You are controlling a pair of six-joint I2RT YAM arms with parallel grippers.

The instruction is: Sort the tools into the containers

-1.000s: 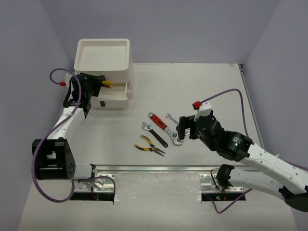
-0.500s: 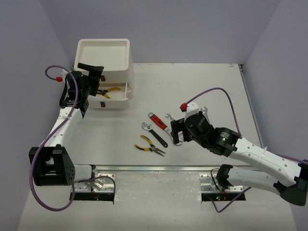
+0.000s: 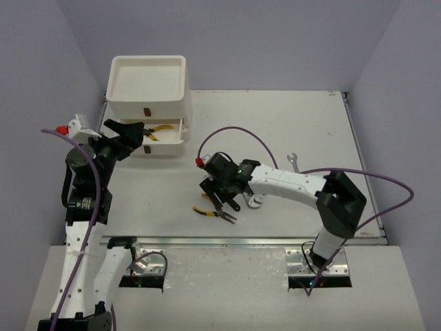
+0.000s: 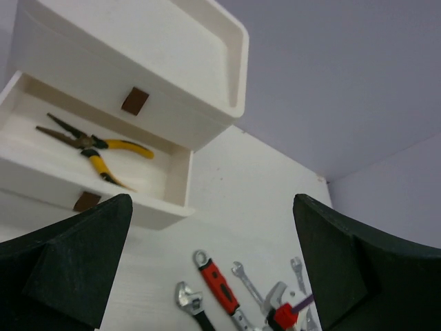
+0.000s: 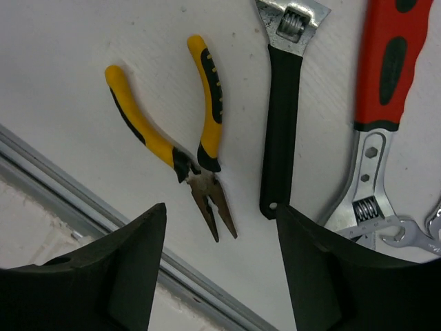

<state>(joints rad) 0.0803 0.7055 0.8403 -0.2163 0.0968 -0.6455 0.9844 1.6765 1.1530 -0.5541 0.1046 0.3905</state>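
Note:
The white container unit (image 3: 148, 96) stands at the back left with a shallow tray on top. Its drawer (image 4: 162, 181) is pulled open and holds yellow-and-black pliers (image 4: 96, 148). My left gripper (image 3: 134, 132) is open and empty, just in front and left of the drawer. My right gripper (image 5: 217, 276) is open and empty, hovering over a second pair of yellow-and-black pliers (image 5: 182, 148) on the table. A black-handled adjustable wrench (image 5: 282, 117) and a red-handled one (image 5: 386, 69) lie right beside them. In the top view the right gripper (image 3: 219, 200) partly hides these tools.
A slim silver wrench (image 3: 293, 161) lies apart to the right. Another silver wrench (image 4: 248, 279) lies by the red-handled one. A metal rail (image 3: 241, 241) runs along the near table edge. Purple walls enclose the table on three sides.
My right arm has swung left and now hovers over the pliers and wrenches. My left gripper has pulled back from the drawer, leaving yellow pliers inside.

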